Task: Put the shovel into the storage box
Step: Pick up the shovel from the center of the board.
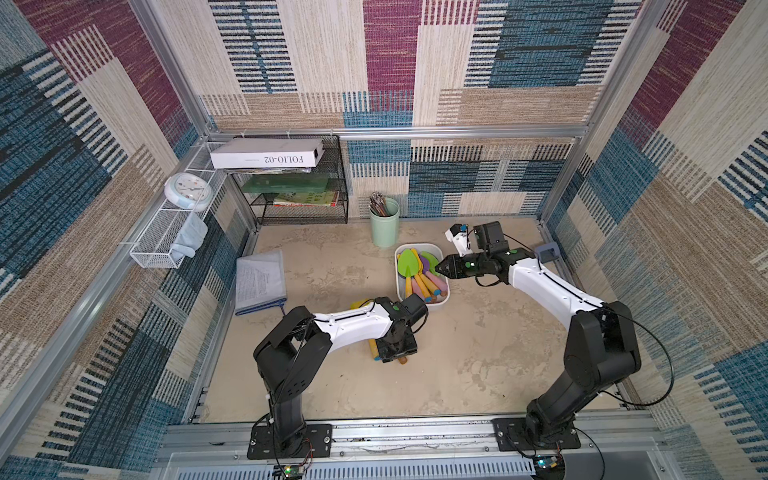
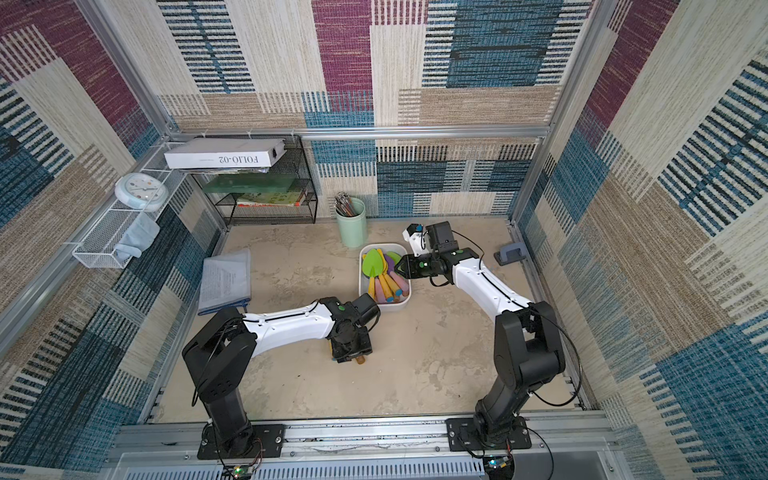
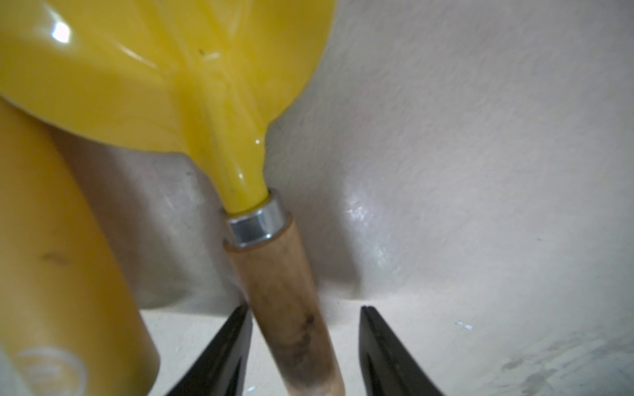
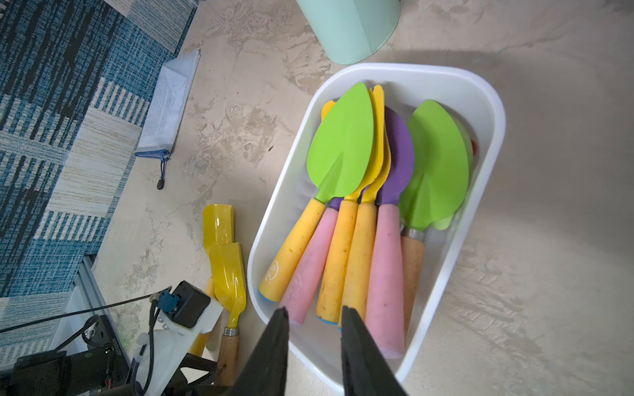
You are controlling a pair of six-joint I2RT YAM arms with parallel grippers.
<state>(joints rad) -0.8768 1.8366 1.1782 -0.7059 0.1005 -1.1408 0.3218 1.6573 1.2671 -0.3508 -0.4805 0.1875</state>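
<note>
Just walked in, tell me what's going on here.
The left gripper straddles the wooden handle of a yellow shovel lying on the table, jaws not yet clamped on it. A second yellow shovel lies beside it. The right gripper hangs open and empty by the rim of the storage box, which already holds a pile of colourful shovels.

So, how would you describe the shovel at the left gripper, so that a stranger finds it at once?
Look on the table for the white box full of shovels. Two yellow ones lie outside it, on the left arm's side. The shovel you want has a wooden handle with a metal ring, between the left gripper's open jaws; its neighbour's handle is yellow.
</note>
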